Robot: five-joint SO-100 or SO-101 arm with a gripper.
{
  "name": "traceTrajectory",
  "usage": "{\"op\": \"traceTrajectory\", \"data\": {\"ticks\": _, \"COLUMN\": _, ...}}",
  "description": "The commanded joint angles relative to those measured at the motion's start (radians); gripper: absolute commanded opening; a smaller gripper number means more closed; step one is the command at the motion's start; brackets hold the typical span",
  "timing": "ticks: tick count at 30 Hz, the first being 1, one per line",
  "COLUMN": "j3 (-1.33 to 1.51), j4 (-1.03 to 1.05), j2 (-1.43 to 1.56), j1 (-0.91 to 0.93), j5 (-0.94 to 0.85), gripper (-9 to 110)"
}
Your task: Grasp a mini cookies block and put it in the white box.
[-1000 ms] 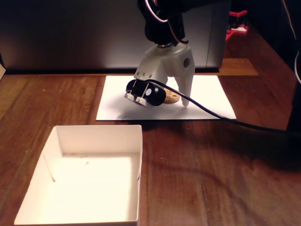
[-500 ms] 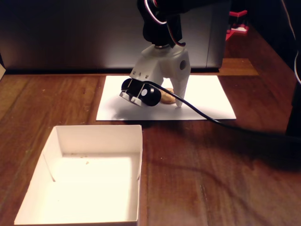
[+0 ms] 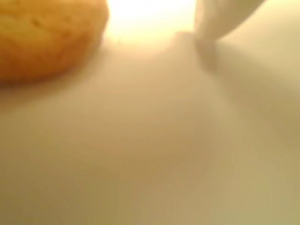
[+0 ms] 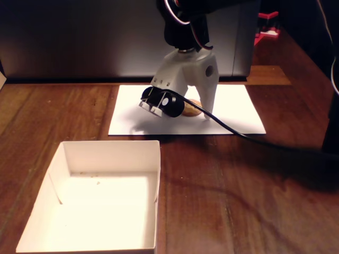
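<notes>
The mini cookies block [image 4: 193,107], a small round tan cookie, lies on a flat white paper sheet [image 4: 238,114] at the back of the table. My gripper [image 4: 190,115] stands over it, open, pointing down. Its white finger [image 4: 207,103] touches the paper just right of the cookie, and the other finger is hidden behind the black camera module [image 4: 167,104]. In the wrist view the cookie [image 3: 47,37] fills the top left, and a fingertip [image 3: 220,18] rests on the paper apart from it. The white box [image 4: 69,153] sits at the front left.
A black cable [image 4: 254,136] runs from the gripper to the right across the wooden table [image 4: 238,190]. A dark upright panel [image 4: 79,37] stands behind the paper. A red object [image 4: 267,26] sits at the back right.
The gripper swung slightly left half a second ago and has come back right. The cookie still lies on the paper.
</notes>
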Motion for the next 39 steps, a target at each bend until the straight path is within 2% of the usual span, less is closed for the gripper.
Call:
{"op": "traceTrajectory", "data": {"ticks": 1, "j3": -0.075, "j4": 0.003, "j2": 0.084, "j1": 0.02, "j5": 0.017, "gripper": 43}}
{"op": "traceTrajectory", "data": {"ticks": 17, "j3": -0.072, "j4": -0.005, "j2": 0.038, "j1": 0.005, "j5": 0.014, "gripper": 40}}
{"op": "traceTrajectory", "data": {"ticks": 20, "j3": -0.072, "j4": -0.008, "j2": 0.031, "j1": 0.002, "j5": 0.017, "gripper": 37}}
{"op": "traceTrajectory", "data": {"ticks": 29, "j3": -0.069, "j4": -0.044, "j2": 0.021, "j1": -0.02, "j5": -0.005, "gripper": 42}}
{"op": "traceTrajectory", "data": {"ticks": 39, "j3": -0.071, "j4": -0.058, "j2": -0.002, "j1": -0.023, "j5": -0.011, "gripper": 40}}
